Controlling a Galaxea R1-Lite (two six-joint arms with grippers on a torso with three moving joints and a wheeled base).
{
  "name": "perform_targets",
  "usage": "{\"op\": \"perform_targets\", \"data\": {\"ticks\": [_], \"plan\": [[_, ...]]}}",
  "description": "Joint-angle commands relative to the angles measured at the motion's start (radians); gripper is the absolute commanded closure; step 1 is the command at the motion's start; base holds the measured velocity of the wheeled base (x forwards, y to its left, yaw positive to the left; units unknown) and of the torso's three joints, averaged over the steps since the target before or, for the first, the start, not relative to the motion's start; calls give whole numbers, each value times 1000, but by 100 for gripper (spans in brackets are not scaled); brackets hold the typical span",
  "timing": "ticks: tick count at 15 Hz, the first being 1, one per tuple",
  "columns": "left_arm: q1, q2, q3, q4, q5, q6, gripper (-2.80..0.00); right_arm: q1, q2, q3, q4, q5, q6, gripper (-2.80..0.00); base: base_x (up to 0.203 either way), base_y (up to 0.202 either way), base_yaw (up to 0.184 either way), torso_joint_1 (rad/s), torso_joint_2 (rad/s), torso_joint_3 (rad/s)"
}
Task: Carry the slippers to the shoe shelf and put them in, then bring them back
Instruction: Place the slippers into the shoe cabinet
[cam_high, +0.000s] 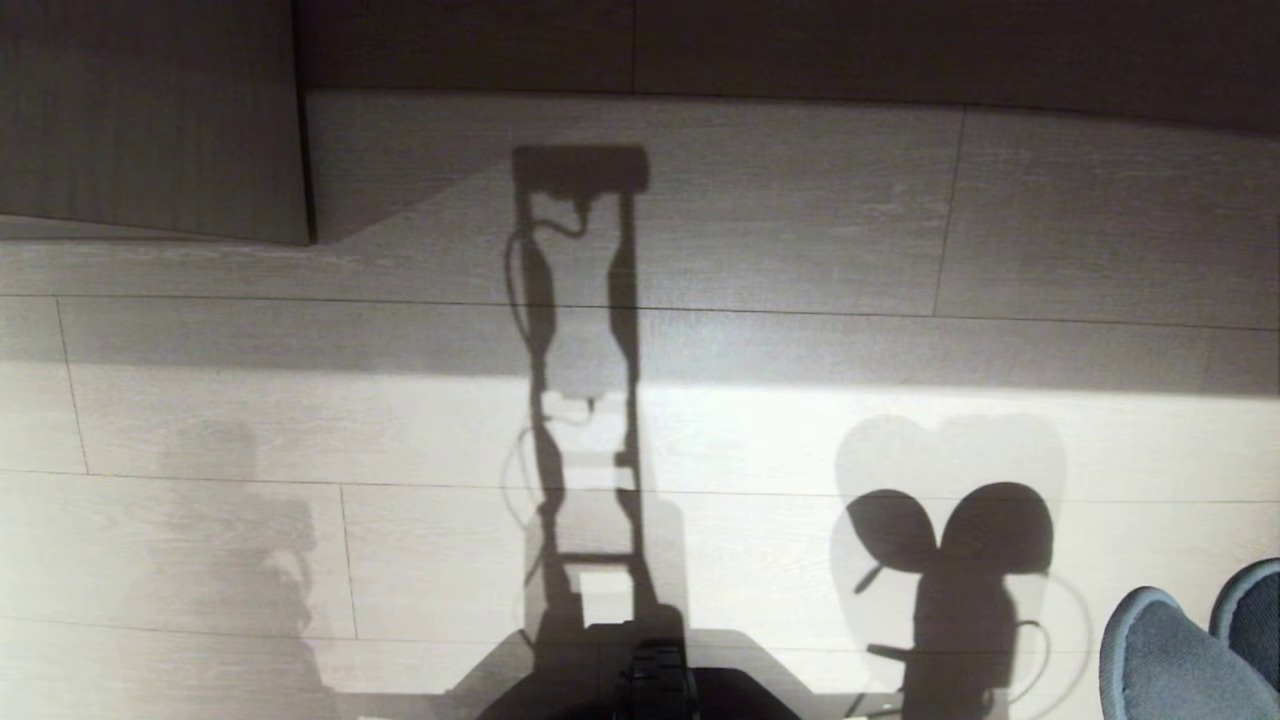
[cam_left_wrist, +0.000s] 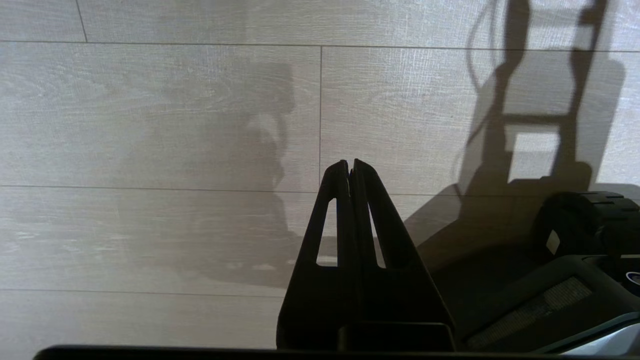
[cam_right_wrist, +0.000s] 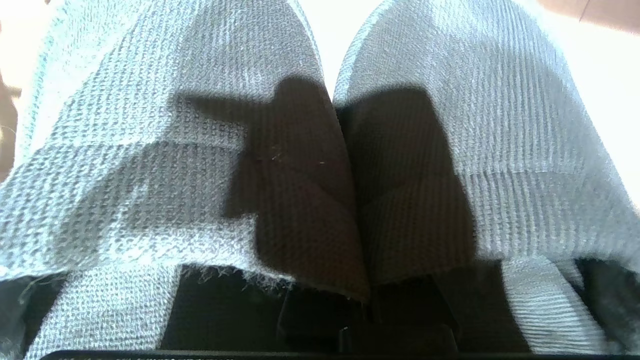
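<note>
Claw on your right arm stays off the head view, where the slippers (cam_high: 1190, 650) poke in at the lower right corner over open floor (cam_high: 800, 250), furniture edge (cam_high: 150, 120) far left. Left wrist: left claw (cam_left_wrist: 350, 167) pressed together above bare planks. Right wrist: right claw pinches both slippers (cam_right_wrist: 320, 165), side by side.

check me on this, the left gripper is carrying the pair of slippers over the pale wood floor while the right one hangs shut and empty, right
Wrong arms. The right wrist view shows the right gripper shut on the slippers. The left wrist view shows the left gripper shut and empty above the pale wood floor.
</note>
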Motion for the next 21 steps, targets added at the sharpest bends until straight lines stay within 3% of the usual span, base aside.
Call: {"op": "perform_targets", "data": {"ticks": [1, 21], "plan": [[0, 0, 0, 0, 0, -1, 0, 0, 1, 3, 12, -3, 8, 0, 0, 0, 0, 0, 0, 0], [0, 0, 0, 0, 0, -2, 0, 0, -1, 1, 12, -8, 32, 0, 0, 0, 0, 0, 0, 0]]}}
